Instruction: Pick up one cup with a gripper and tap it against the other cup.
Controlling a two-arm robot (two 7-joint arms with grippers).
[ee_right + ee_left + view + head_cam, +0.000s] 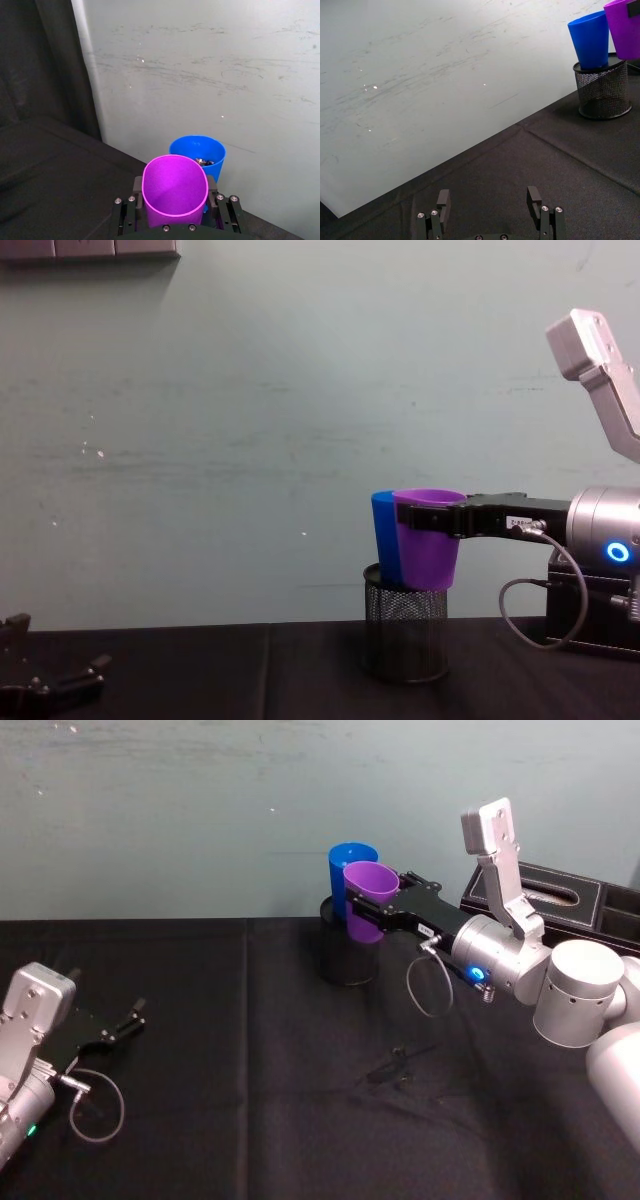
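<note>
Purple tumbler [370,900] is held clear of the black-clothed table [250,1070], over the table's far middle and against a pale scuffed wall [200,810]; its long axis is kept close to vertical, with the open mouth turned up and the narrower base down, level with the top of a black mesh pen holder [345,960] and just on the robot's side of it; a smooth, tapered, handleless wall is shown, and in the right wrist view its rim is seen pressed into an oval. The right gripper [385,898] is reached in from the right, past a black box [560,900] at the table's far right edge; its two fingers are closed on the tumbler just below the rim, one on each side. The blue tumbler [348,860] is stood upright on top of the mesh holder, directly behind the purple one; the two walls are seen touching or all but touching, and which cannot be told. The left gripper [128,1020] is held low over the cloth at the near left, its fingers spread wide with nothing between them.
</note>
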